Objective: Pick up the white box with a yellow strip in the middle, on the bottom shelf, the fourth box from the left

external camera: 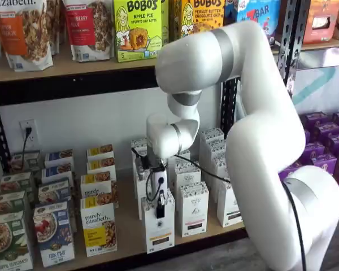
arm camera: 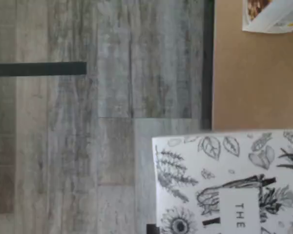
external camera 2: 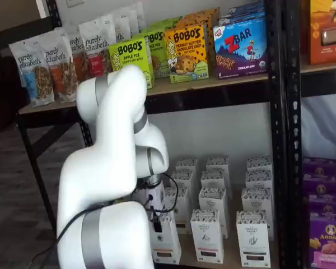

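The white box (external camera: 158,228) stands at the front of the bottom shelf (external camera: 127,240), a tall narrow carton with a black-patterned band at its top and a short strip low on its front. My gripper (external camera: 160,202) comes down onto its top, and the black fingers (external camera: 160,210) are partly open at the upper part of the box. In both shelf views the white arm hides much of the row behind, and the same box (external camera 2: 166,240) shows under the gripper (external camera 2: 155,217). The wrist view shows the box's leaf-patterned top (arm camera: 224,180), half over the grey floor, beside the tan shelf board (arm camera: 256,83).
More white cartons (external camera: 192,208) stand right of and behind the one at my gripper. Purely elizabeth and other cereal boxes (external camera: 99,228) fill the shelf's left side. Purple boxes (external camera: 327,161) sit further right, past a black upright (external camera: 229,107). The upper shelf (external camera: 73,70) holds bags and snack boxes.
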Robot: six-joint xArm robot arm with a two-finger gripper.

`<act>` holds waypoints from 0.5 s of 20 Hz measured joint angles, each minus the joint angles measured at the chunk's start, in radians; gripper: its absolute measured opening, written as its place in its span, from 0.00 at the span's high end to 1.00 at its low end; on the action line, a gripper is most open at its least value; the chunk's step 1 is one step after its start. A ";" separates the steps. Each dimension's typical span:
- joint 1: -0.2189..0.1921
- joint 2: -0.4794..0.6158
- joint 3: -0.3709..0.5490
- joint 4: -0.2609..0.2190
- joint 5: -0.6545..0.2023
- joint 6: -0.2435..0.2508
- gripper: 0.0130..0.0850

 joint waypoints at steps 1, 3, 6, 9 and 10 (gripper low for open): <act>0.003 -0.017 0.022 -0.003 -0.006 0.005 0.44; 0.010 -0.060 0.075 -0.010 -0.013 0.019 0.44; 0.020 -0.111 0.129 -0.015 -0.004 0.034 0.44; 0.028 -0.163 0.184 -0.040 -0.007 0.065 0.44; 0.030 -0.182 0.203 -0.049 -0.008 0.074 0.44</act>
